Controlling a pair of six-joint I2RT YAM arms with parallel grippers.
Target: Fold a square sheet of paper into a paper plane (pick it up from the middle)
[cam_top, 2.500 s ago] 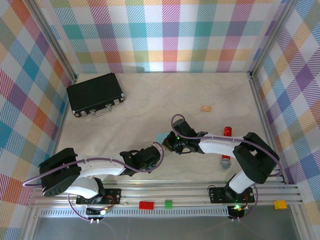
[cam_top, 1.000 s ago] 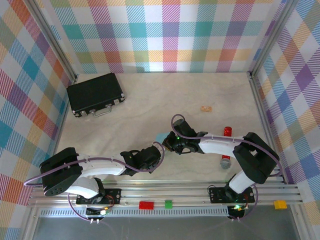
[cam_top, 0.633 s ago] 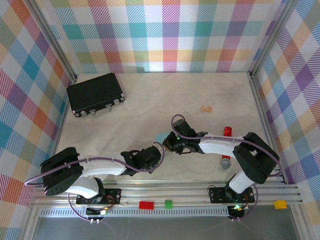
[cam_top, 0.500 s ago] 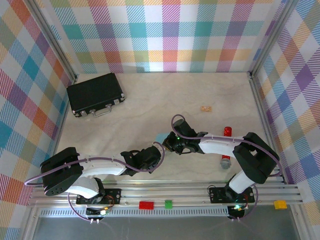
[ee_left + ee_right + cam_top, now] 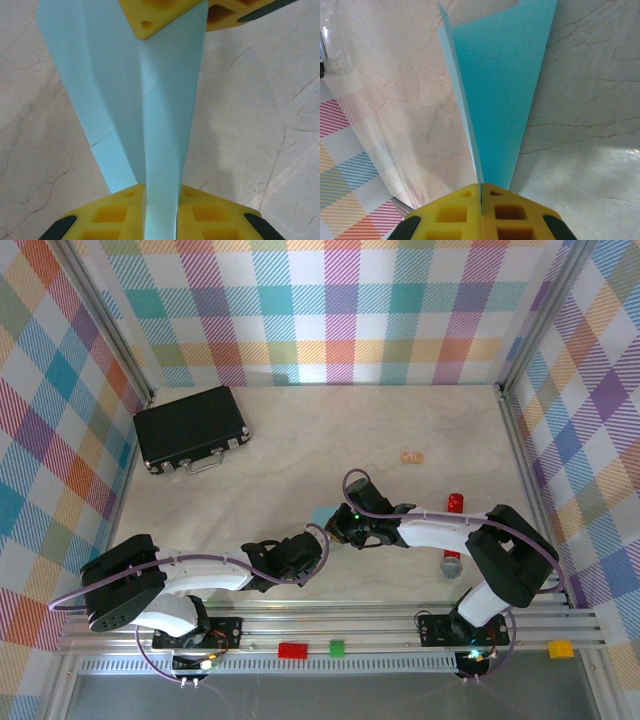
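Pinching the paper plane [image 5: 150, 100] with left end effector [image 5: 161, 197] and right end effector [image 5: 480, 192], stretching ahead of each — likely light, floppy, tearable; holding best on the centre crease

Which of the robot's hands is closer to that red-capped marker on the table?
The right hand. Seen from above, it sits left of the marker, gripping the folded blue paper. The left hand grips the same paper from farther left, nearer the front edge.
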